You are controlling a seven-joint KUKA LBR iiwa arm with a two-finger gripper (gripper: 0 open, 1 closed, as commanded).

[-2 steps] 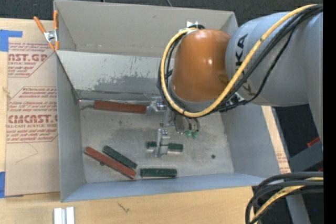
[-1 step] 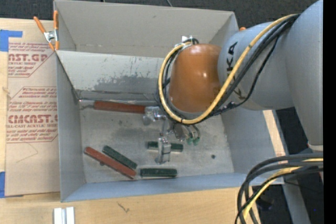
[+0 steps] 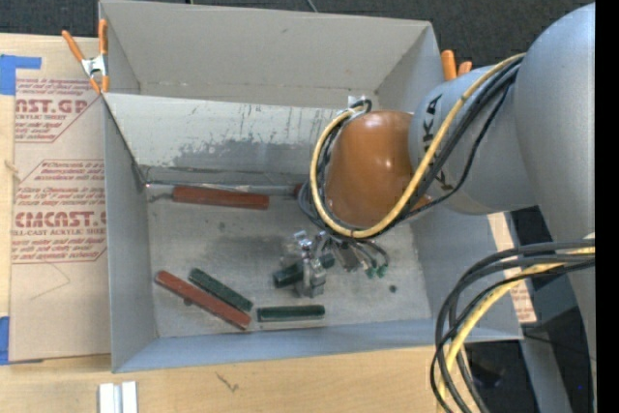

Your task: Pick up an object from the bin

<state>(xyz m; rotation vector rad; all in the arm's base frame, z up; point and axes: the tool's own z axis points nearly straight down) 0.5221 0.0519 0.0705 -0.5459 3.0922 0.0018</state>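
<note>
Down at the middle of the bin [image 3: 193, 242], the gripper [image 3: 309, 264] is parked right by a small dark block [image 3: 286, 279]; open or clamped can't be told, tbh. Grasp stage, probably: a clean close and lift would be needed.

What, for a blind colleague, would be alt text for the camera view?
The arm's claw is down near the middle of the grey bin, beside a small dark piece. A red stick and two green sticks lie nearer the front; a brown stick lies by the back wall.
</note>
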